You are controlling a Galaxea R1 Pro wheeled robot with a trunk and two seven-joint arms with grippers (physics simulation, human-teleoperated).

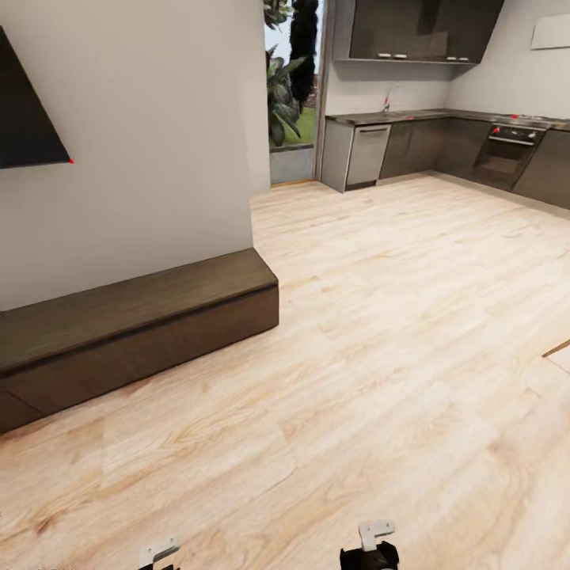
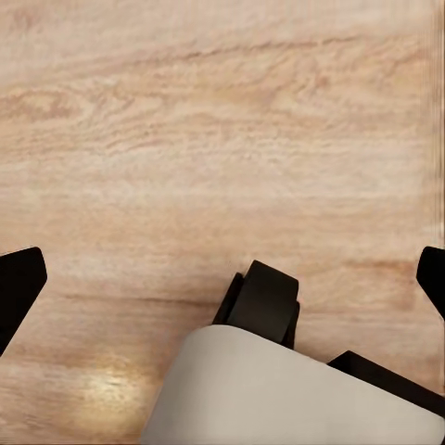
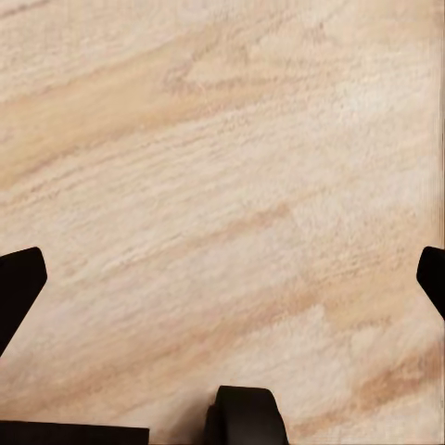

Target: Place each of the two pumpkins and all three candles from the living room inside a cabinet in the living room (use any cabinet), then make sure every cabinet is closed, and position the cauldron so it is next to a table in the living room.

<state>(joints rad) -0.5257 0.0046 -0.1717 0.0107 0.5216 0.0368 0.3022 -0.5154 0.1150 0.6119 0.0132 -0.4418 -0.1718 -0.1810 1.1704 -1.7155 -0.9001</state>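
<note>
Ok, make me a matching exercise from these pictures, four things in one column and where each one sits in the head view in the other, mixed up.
Things:
1. cabinet
2. oven
3. plants
4. black panel

Places:
A. high on the wall, at the left edge
B. through the opening, top middle
C. low against the white wall, on the left
D. in the kitchen units, far right

Pairs: 1-C, 2-D, 3-B, 4-A
</note>
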